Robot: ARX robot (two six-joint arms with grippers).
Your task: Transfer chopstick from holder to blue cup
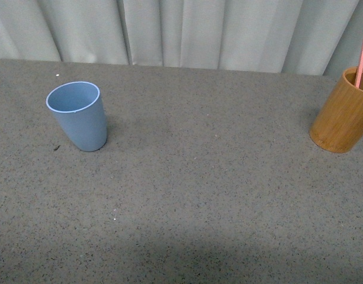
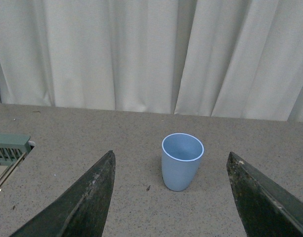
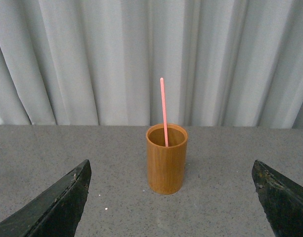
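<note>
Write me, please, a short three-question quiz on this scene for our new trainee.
1. True or false: the chopstick stands in the holder.
2. The blue cup is: A) upright and empty; B) tipped over; C) holding a chopstick.
3. Fill in: the left pincer and the right pincer are both ___.
Key: 1 true; 2 A; 3 open.

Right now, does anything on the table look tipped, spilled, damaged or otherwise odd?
Nothing stands out. The blue cup stands upright and empty, and the single pink chopstick leans in the upright wooden holder; nothing is spilled on the table.
</note>
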